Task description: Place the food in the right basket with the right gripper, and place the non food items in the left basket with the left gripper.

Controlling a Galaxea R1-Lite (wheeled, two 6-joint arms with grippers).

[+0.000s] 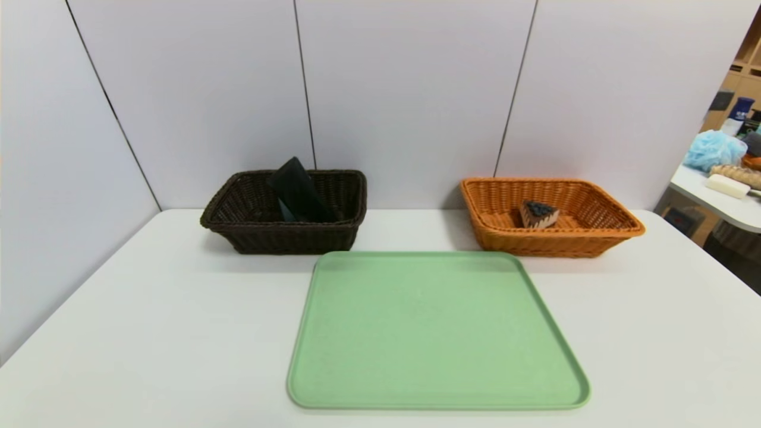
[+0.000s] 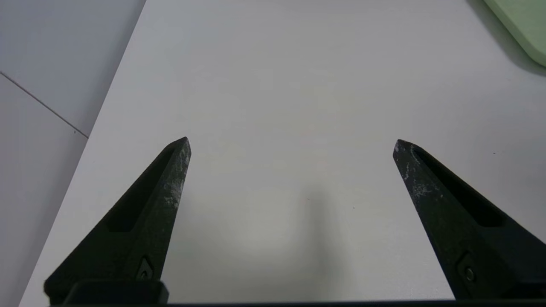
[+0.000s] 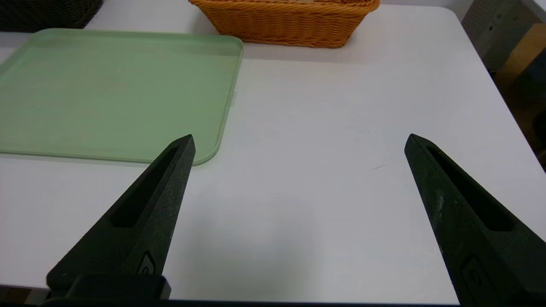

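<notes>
- Lying flat on the white worktop, the green tray is serving as the landmark for everything here.
- The dark brown basket is standing just beyond the tray's far left corner.
- Inside that basket, a flat black item is leaning at a tilt, its upper end poking above the rim; a grey-blue piece is showing beside its lower part.
- The orange basket is standing just beyond the tray's far right corner.
- A wedge of cake with a dark topping and a pale, ridged side is sitting inside the orange basket.
- The left gripper is hovering over bare worktop to the left of the tray, its fingers standing wide apart and holding nothing.
- The right gripper is hovering over the worktop to the right of the tray, also spreading its fingers wide and holding nothing.
- White panels are rising behind the baskets, beyond the tray.
- Well off to the right of the tray, a separate side table is carrying a light blue mesh puff, a white block and other things partly cut off by the view's edge.
</notes>
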